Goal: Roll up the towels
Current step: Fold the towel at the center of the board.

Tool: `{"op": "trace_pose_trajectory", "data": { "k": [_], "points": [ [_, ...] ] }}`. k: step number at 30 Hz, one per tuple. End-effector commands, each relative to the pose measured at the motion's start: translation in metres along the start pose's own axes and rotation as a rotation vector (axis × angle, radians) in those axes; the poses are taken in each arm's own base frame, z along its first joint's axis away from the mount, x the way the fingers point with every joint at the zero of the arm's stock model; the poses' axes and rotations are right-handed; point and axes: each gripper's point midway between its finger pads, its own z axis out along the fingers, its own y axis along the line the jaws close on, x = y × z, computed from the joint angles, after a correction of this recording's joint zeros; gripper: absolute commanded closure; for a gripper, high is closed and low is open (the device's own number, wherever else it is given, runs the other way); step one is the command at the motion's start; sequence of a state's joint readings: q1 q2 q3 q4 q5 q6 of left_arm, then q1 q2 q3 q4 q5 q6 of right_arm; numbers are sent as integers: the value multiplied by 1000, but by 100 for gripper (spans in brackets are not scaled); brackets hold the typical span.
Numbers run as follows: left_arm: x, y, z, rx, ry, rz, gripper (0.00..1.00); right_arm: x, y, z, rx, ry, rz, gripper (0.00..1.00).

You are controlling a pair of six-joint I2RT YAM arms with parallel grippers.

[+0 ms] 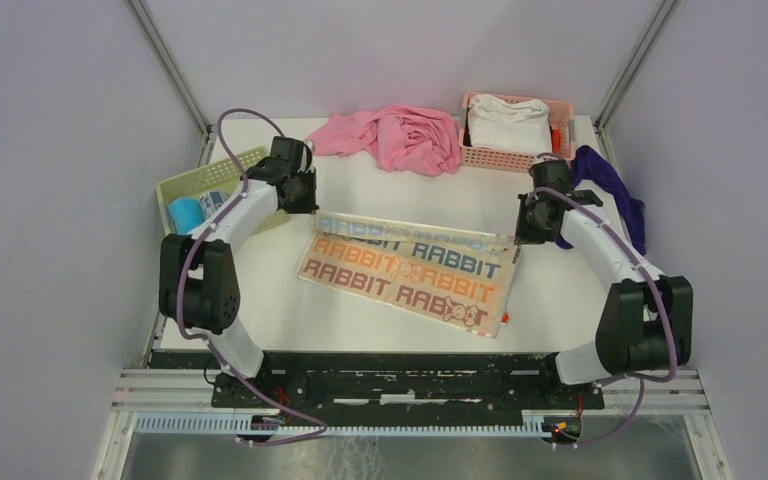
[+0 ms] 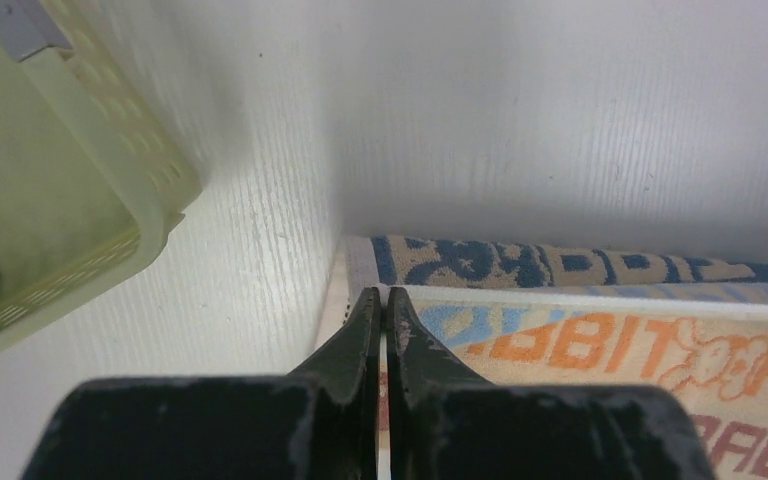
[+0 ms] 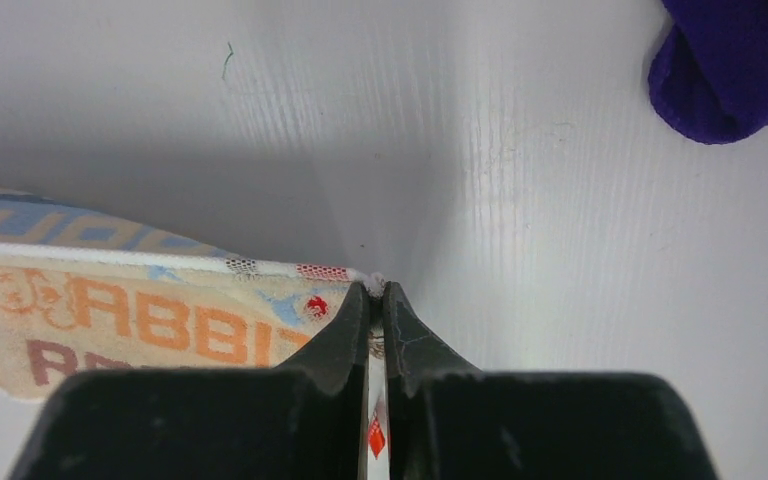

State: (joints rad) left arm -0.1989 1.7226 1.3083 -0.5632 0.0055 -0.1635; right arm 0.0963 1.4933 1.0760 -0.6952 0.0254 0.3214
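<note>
Top external: RABBIT towel (image 1: pixel 410 270) lies spread on the counter (image 1: pixel 280 320) | left claw (image 2: pixel 381 300) and right claw (image 3: pixel 377 292) each pinched on a far corner | step, likely: starting the roll | next: you should bring both corners nearward evenly, keeping the edge straight.

A white table (image 1: pixel 260 320) with a faint wood grain stands in a booth of plain pale lilac-grey walls (image 1: pixel 50 150), with aluminium posts (image 1: pixel 168 62) rising at the back corners, a metal rail (image 1: pixel 160 392) along its near edge, and soft even light.
</note>
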Motion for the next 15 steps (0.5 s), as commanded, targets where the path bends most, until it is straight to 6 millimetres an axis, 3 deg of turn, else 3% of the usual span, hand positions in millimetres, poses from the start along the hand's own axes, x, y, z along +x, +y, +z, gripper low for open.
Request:
{"op": "trace_pose_trajectory", "data": {
  "k": [1,9,12,15],
  "points": [
    [-32,8,-19,-32,-142,-41,97,-22,-6,-16,16,-133,20,99],
    [-95,7,-21,-48,-240,-41,97,-95,0,-16,49,-284,23,99],
    [-103,6,-24,-42,-254,-37,97,-102,1,-16,47,-288,3,99],
    [-90,6,-23,-38,-235,-31,97,-92,1,-15,36,-278,-6,99]
  ]
}}
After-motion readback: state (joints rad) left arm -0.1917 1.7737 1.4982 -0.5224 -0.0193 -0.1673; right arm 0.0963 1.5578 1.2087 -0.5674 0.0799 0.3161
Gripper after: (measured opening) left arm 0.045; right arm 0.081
